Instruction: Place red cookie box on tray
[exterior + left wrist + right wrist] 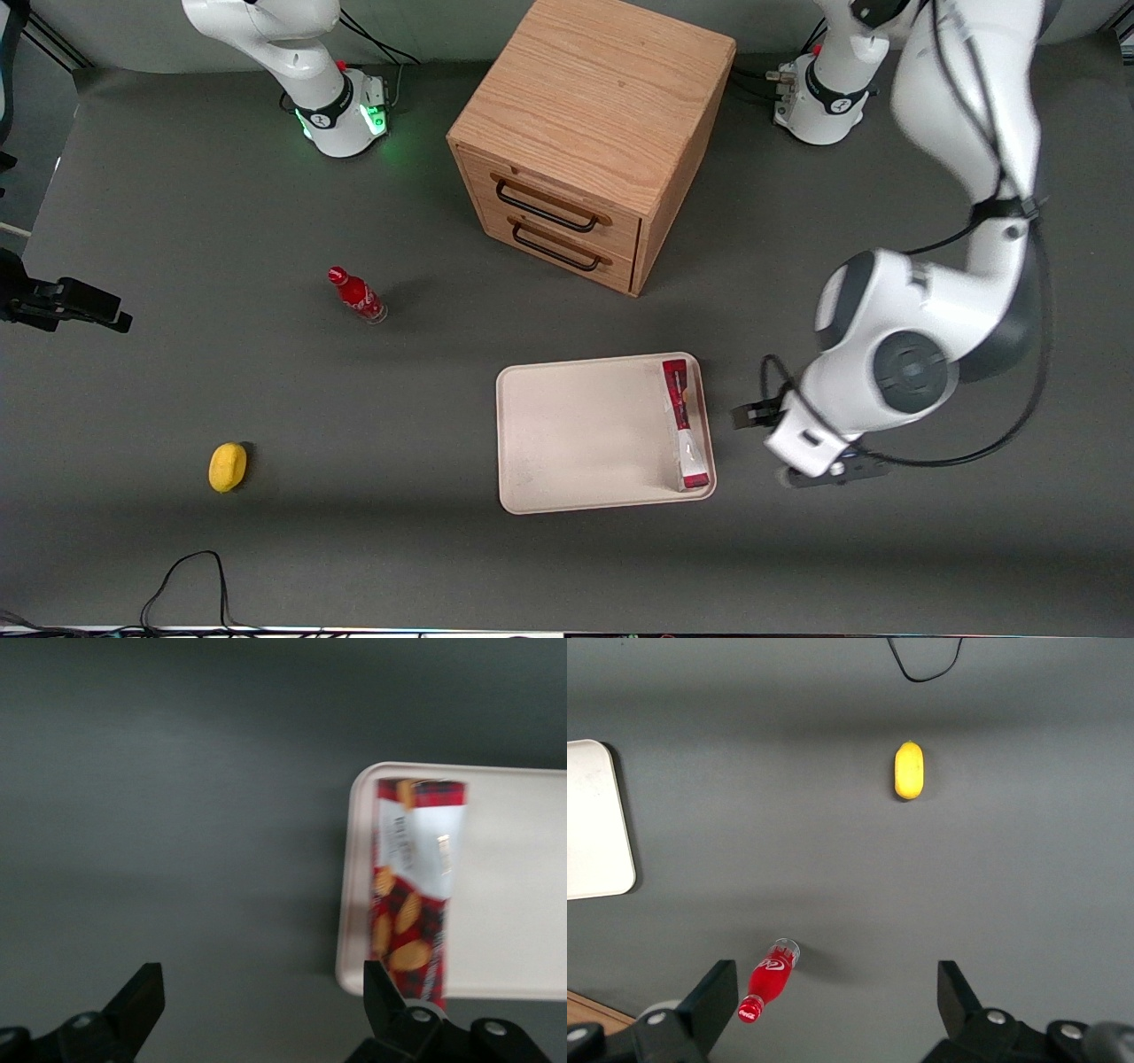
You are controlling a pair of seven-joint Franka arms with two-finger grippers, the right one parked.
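Dark grey table (177,221), wooden two-drawer cabinet (589,142), black cable (190,576) at its edge

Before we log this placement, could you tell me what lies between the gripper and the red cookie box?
Only the tray's raised rim and bare grey tabletop lie between the open gripper and the red cookie box, clearest in the front view.

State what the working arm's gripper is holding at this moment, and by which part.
Nothing. The gripper is open over bare table beside the tray; the red cookie box stands free on the tray's edge.
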